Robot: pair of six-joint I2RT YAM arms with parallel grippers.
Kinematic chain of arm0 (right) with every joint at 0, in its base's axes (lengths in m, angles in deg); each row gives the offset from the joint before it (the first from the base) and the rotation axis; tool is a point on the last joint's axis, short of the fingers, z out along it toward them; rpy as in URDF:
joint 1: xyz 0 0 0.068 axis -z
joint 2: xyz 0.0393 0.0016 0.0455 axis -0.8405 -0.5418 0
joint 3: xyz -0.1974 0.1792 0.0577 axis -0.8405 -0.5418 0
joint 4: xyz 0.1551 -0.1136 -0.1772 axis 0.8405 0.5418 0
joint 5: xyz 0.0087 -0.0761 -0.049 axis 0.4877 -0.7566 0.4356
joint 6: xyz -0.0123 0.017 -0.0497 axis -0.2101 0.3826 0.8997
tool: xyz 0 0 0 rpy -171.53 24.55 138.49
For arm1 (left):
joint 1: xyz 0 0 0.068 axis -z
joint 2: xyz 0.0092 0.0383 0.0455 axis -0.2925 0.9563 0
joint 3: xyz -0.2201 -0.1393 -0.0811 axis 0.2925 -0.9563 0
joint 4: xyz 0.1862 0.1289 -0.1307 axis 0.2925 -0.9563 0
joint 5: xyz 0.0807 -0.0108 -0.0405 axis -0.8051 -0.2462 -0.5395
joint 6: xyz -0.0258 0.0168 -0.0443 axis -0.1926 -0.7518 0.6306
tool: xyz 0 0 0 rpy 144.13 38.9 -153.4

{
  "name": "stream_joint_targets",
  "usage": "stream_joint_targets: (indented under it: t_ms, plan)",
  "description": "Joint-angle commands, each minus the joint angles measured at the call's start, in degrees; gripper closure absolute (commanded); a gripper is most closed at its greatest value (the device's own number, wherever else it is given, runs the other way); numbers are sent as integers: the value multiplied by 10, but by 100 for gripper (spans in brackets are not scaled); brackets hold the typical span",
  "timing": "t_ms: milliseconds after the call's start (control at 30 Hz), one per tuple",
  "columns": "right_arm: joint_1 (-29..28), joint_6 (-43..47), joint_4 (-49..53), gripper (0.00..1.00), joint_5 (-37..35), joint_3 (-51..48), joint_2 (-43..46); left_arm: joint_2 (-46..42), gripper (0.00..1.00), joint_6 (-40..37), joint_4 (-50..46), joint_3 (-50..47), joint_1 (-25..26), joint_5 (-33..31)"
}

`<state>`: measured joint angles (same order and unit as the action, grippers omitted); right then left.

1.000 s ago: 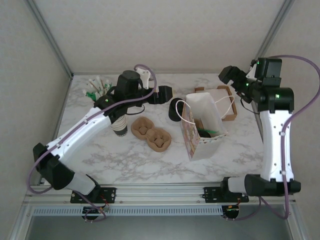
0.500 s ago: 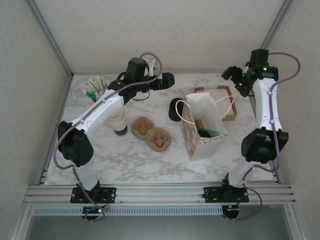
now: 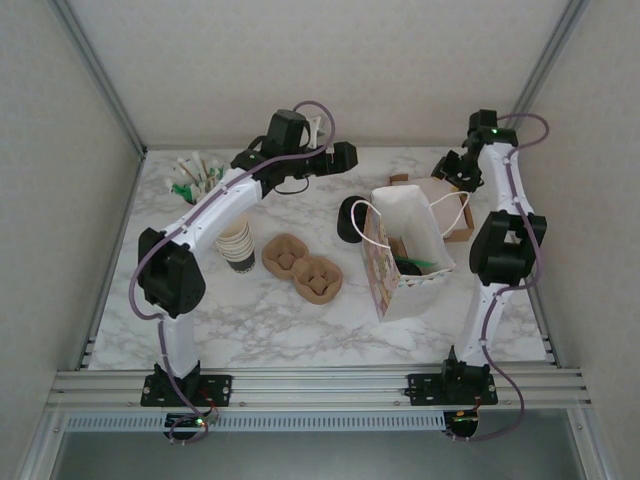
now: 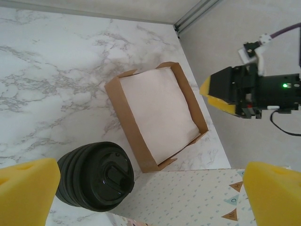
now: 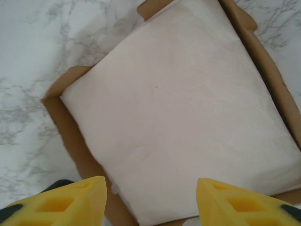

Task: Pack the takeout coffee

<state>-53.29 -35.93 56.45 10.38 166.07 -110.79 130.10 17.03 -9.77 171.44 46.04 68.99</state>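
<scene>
- Coffee: I see it down inside the open paper bag, right of centre on the desk.
- Black ribbed tub sits just beside the bag.
- Left gripper: spread wide, empty, in the air behind the tub.
- Right gripper: above the cardboard tray, jaws apart, nothing between them.

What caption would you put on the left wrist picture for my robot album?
Brown cardboard tray of white paper, a ribbed black lid stack beside it, the right gripper hovering close.
</scene>
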Motion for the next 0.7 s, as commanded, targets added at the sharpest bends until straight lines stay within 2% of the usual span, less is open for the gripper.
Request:
stream_joint_targets:
  t_ms: [0,233,667]
  plan:
    - [-17,34,37,47,-44,44,-38,12,0,-10,-23,28,-2,10]
    - [-31,62,88,49,-83,129,-121,23,0,-9,-32,37,-2,4]
    - [-45,92,136,47,-113,195,-222,30,0,-5,-33,45,-1,6]
